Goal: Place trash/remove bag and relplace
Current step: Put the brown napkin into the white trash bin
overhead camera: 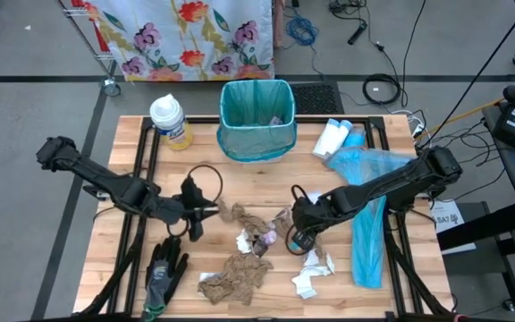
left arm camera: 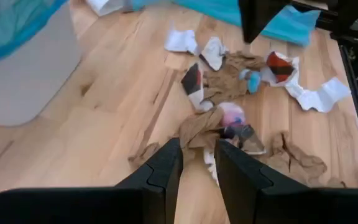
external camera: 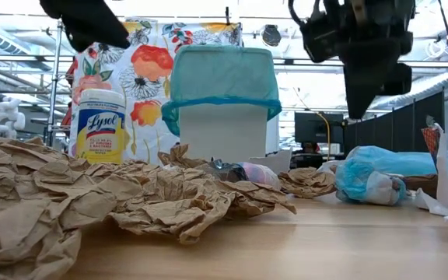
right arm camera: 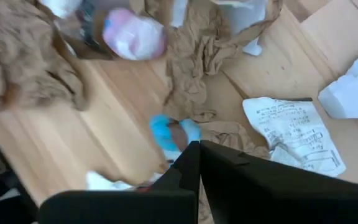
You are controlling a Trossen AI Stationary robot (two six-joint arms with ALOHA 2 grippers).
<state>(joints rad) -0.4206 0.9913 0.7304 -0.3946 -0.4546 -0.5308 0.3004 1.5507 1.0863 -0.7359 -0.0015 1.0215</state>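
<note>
hovering over the trash (overhead camera: 256,240) — right gripper (overhead camera: 295,234) fingers clenched empty; left gripper (overhead camera: 195,211) fingers parted.
</note>
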